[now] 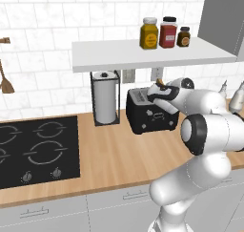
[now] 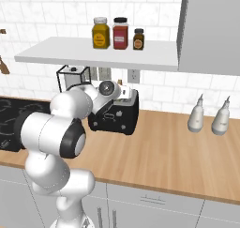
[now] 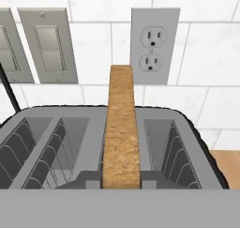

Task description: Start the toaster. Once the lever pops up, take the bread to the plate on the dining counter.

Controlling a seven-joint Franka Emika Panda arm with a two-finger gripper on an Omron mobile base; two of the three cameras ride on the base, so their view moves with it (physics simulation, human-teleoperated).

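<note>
Home kitchen: black hob set in wood worktop, toaster, spice jars on shelf.

light: bright, even | shadows: soft | focus: sharp | glare: slight

White glossy arm, rounded segs, dark grey joint rings, black wrist section

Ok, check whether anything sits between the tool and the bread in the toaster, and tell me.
Nothing visible does. In the hand view the bread stands upright in a slot of the toaster, straight ahead of the tool's shut tips, which flank its near edge. The other slots are empty.
</note>
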